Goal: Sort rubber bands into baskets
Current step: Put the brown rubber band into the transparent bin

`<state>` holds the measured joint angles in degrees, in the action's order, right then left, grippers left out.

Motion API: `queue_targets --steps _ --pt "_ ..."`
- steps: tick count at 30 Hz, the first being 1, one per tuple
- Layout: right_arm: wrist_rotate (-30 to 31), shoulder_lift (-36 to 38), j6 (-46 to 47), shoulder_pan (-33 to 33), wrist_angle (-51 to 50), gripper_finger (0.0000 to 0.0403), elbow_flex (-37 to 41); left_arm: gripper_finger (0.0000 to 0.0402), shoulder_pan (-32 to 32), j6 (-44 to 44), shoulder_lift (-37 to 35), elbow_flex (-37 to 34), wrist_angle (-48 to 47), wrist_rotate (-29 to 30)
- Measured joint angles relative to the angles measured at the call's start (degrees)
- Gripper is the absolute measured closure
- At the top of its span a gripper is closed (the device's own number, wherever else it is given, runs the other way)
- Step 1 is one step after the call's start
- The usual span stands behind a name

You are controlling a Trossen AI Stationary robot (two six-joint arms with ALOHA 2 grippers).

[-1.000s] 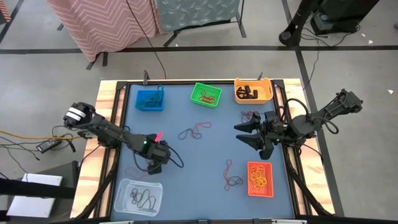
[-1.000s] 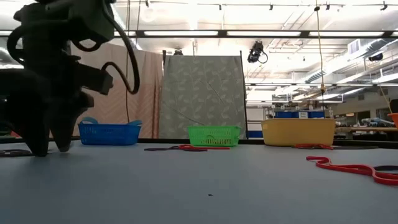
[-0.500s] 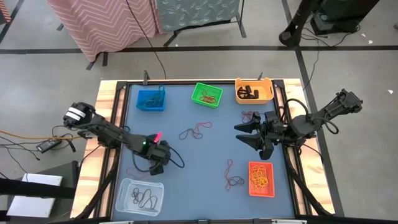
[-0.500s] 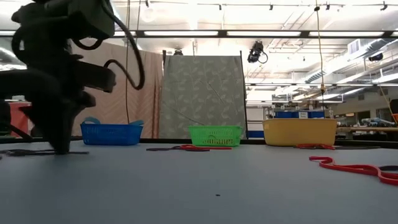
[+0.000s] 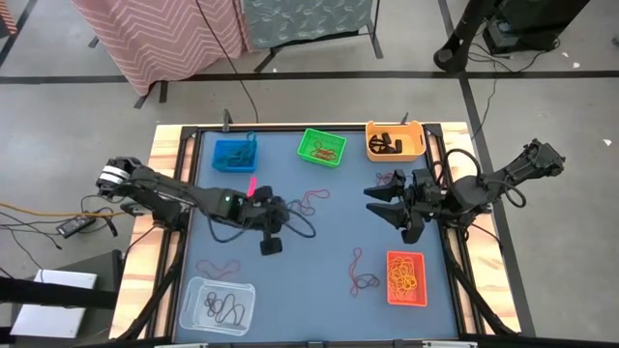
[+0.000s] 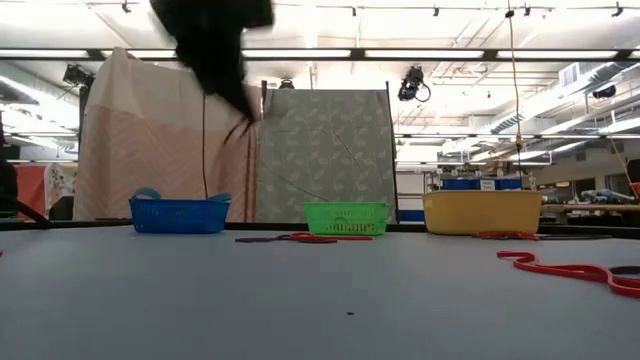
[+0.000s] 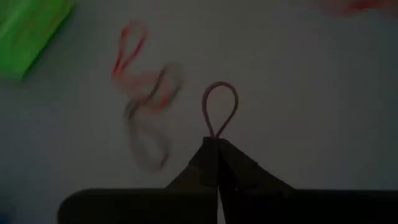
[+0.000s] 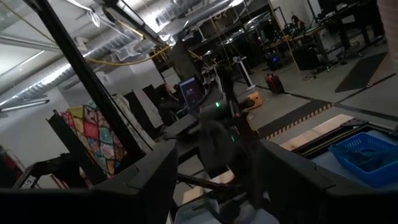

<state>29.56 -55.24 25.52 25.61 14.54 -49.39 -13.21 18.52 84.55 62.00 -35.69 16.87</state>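
Note:
My left gripper [image 5: 270, 246] hangs above the mat left of its middle, shut on a thin dull-red rubber band [image 7: 221, 111]. In the low view only the dark left arm [image 6: 215, 50] shows, high up. My right gripper [image 5: 376, 206] waits open over the mat's right side. Loose rubber bands lie flat on the mat: one cluster [image 5: 303, 202] mid-mat, one [image 5: 360, 271] near right, one [image 5: 217, 266] near left. The blue [image 5: 234, 155], green [image 5: 321, 146] and yellow-orange [image 5: 394, 141] baskets stand along the far edge. The red-orange one [image 5: 405, 277] and the clear white one [image 5: 217, 305] stand near. My left gripper pinches one end of the band's loop [image 7: 216, 134] between its two fingertips [image 7: 205, 155]. The fingers come at it from above, pointing down at the mat. The rest of the loop sticks out past the tips, lifted clear of the mat.
Wooden rails [image 5: 166, 193] border the blue mat on both sides. More bands [image 5: 390, 180] lie by the right arm. The baskets hold several bands each. Bare mat lies between the near baskets.
My left gripper shut on a band on the mat near the white basket. It then rose well clear of the mat and went toward the table's right and far edges, carrying the band. A red band stays on the mat where it was.

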Motion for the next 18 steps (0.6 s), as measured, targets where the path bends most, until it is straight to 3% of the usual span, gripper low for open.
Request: queue_targets --steps 4,10,18 --pt "-0.1 0.0 0.0 0.0 0.2 0.0172 0.0 0.04 -1.2 -2.9 0.0 7.2 -0.2 -7.1" --pt "-1.1 -0.4 0.0 0.1 -0.1 0.0172 0.0 0.0401 -11.1 1.2 -0.1 17.4 -3.6 -9.5" --pt "-3.8 -4.0 0.3 0.3 -0.1 0.0172 0.0 0.0401 -27.9 25.0 -0.2 24.1 -21.5 -7.5"
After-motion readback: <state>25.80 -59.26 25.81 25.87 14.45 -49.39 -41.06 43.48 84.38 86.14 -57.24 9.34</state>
